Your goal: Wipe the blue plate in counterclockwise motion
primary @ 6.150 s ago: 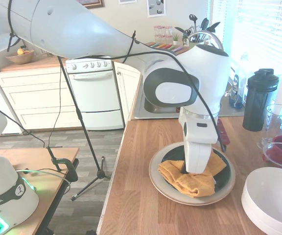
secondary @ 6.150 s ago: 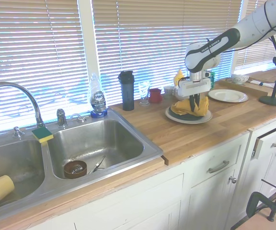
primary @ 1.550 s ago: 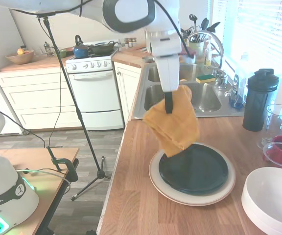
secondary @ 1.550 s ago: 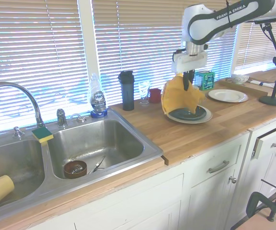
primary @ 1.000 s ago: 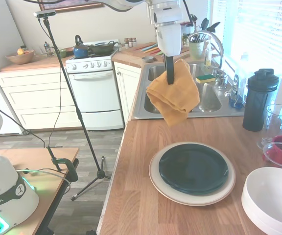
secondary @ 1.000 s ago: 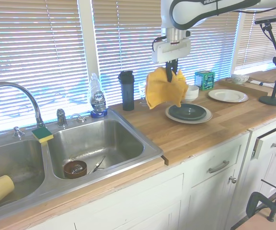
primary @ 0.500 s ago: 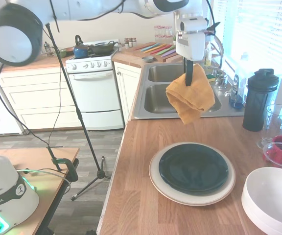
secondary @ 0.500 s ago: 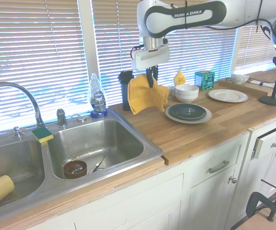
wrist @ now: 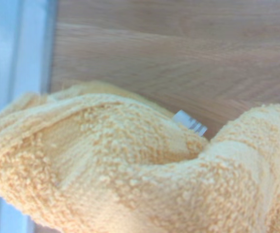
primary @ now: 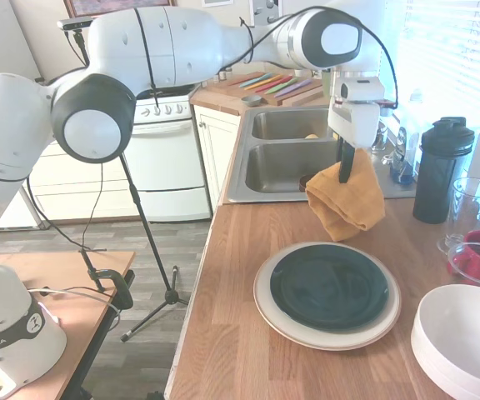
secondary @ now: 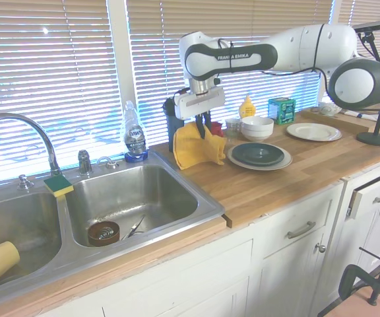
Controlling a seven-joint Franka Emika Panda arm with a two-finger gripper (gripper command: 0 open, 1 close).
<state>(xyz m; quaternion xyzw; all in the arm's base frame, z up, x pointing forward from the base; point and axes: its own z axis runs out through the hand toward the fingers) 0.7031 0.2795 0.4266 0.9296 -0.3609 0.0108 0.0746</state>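
the gripper point(primary: 345, 164) is hanging in the air near the sink point(primary: 280, 163), and its fingers are pinching tight on the top of a yellow towel point(primary: 347, 201). the towel is dangling down in a soft bunch, and its low end is hanging over the wooden counter point(primary: 227, 283), maybe brushing it (i can't tell from here). in the wrist view the fluffy towel point(wrist: 130, 170) is filling most of the picture, with a little white tag poking out.

the blue plate point(primary: 329, 285) is sitting flat on a bigger cream plate point(primary: 264, 306), near the front edge of the counter. it looks almost black and shiny. the towel is not touching it; it is off to the side, between the plate and the sink. from the other side, the plate point(secondary: 258, 154) is just beside the towel point(secondary: 195, 146), with a white bowl point(secondary: 256, 127) behind it.

i'm thinking the wiping looks done, or the arm is putting the towel away. if more wiping is needed, the arm should be bringing the towel over the middle of the plate, then going down gently until the cloth is pressing flat. then it should be going round the counterclockwise way, staying inside the rim. pushing too hard could be sliding both plates along the counter.
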